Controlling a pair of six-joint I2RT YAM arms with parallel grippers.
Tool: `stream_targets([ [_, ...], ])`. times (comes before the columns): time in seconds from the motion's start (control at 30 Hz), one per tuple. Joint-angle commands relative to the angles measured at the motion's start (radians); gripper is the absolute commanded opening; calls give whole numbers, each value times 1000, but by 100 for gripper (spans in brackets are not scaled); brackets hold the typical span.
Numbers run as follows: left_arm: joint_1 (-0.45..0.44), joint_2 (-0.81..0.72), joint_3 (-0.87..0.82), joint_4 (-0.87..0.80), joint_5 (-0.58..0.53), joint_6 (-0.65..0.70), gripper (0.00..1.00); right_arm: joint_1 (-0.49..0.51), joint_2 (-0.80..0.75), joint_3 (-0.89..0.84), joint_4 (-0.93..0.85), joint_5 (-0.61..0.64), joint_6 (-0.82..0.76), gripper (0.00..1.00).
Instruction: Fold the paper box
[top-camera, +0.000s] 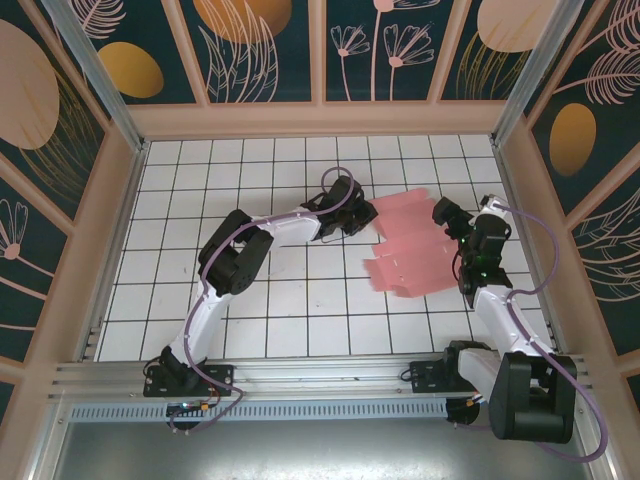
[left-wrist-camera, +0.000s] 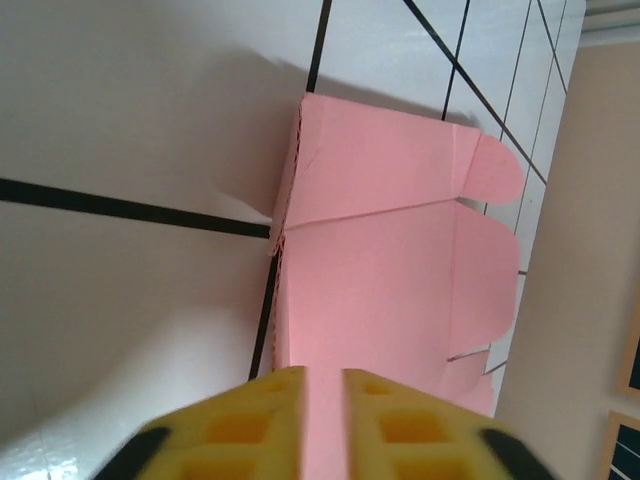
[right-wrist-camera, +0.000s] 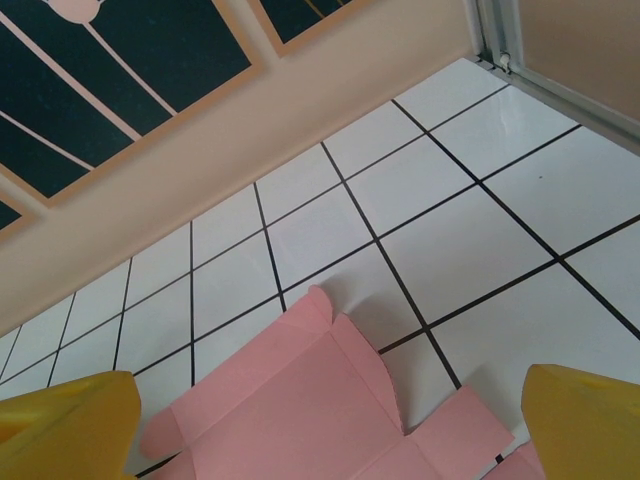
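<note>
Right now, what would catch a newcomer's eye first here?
A pink paper box, a flat cut-out sheet, lies on the white tiled floor, right of centre. The left gripper sits at its left edge; the right gripper hangs wide open over its right side.

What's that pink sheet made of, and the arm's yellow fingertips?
The paper box looks like thin matte pink card: crisp creases, cleanly cut rounded flaps. The left gripper's yellow fingers look like moulded plastic or rubber, with a recessed grid; which is unclear.

White tiled table (top-camera: 250, 300); pink paper box (top-camera: 410, 220) sheet lies on it.
</note>
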Motion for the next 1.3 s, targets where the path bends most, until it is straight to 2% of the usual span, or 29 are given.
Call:
stream_targets([
  [0.0, -8, -52, -54, -36, -75, 9, 35, -6, -19, 34, -5, -6, 16, 98],
  [0.1, -7, -81, -84, -44, -116, 21, 42, -5, -12, 29, 5, -5, 24, 98],
  [0.2, -8, -65, -73, -41, -87, 21, 43, -6, 3, 29, 17, -16, 42, 98],
  [0.53, -10, 12, 16, -4, 15, -10, 32, -7, 10, 28, 14, -20, 32, 98],
  [0.77, -16, 47, 62, -13, 35, -15, 31, -9, 13, 30, 4, -16, 19, 98],
  [0.87, -16, 53, 62, -15, 36, -17, 23, -13, 12, 29, 2, -15, 18, 98],
  [1.0, -16, 69, 55, -2, 55, -45, 19, -14, 13, 37, -5, -21, 18, 98],
  [1.1, -14, 58, 38, 6, 48, -53, 3, -15, 5, 41, -17, -21, 14, 98],
  [1.13, -15, 44, 21, 12, 32, -55, 0, -15, 1, 42, -20, -22, 14, 98],
  [1.27, 1, -83, -151, 110, -86, -101, 0, -14, 0, 52, -31, -46, 27, 98],
])
